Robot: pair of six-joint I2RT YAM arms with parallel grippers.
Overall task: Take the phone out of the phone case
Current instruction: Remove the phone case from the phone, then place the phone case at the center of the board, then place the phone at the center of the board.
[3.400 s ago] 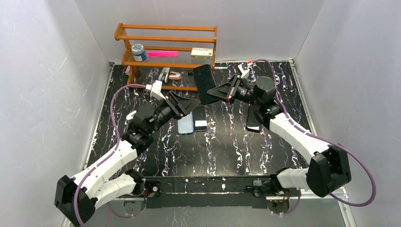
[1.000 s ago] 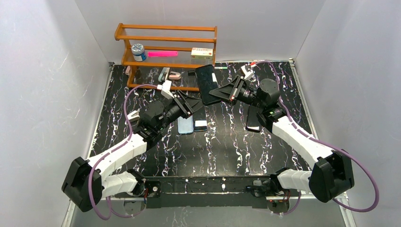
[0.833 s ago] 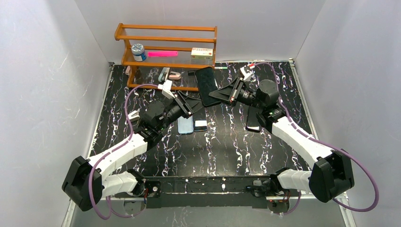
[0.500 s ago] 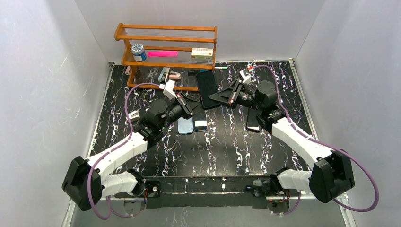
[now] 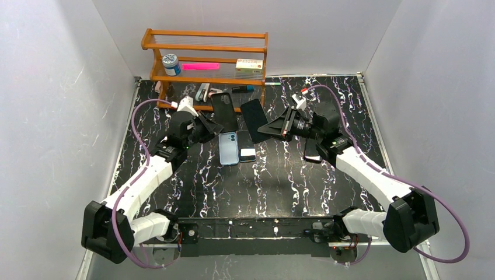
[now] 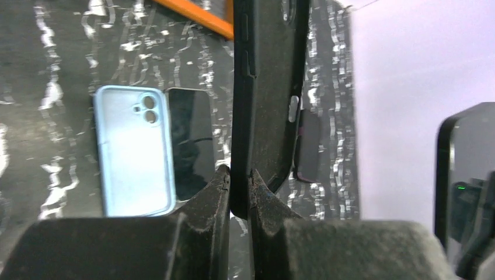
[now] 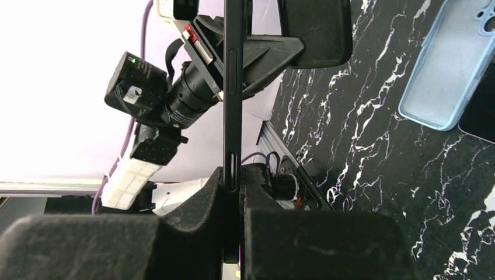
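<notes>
Now your left gripper [image 6: 239, 182] is clamped tight on one end of the black phone case [image 6: 269, 81], which sticks out from the fingers, clear of the table [image 5: 280, 175]. Just off to its right, your right gripper [image 7: 233, 188] is pinched on the thin edge of the phone [image 7: 233, 87], also held in the air. Phone and case sit side by side with a gap, not touching. Below and between the two grippers, a light blue phone [image 5: 229, 147] case lies flat with a dark phone [image 5: 247, 146] right beside it. Beyond your left gripper stands the wooden rack [image 5: 204, 55], and under your right wrist another dark handset [image 5: 311, 153] lies on the table
</notes>
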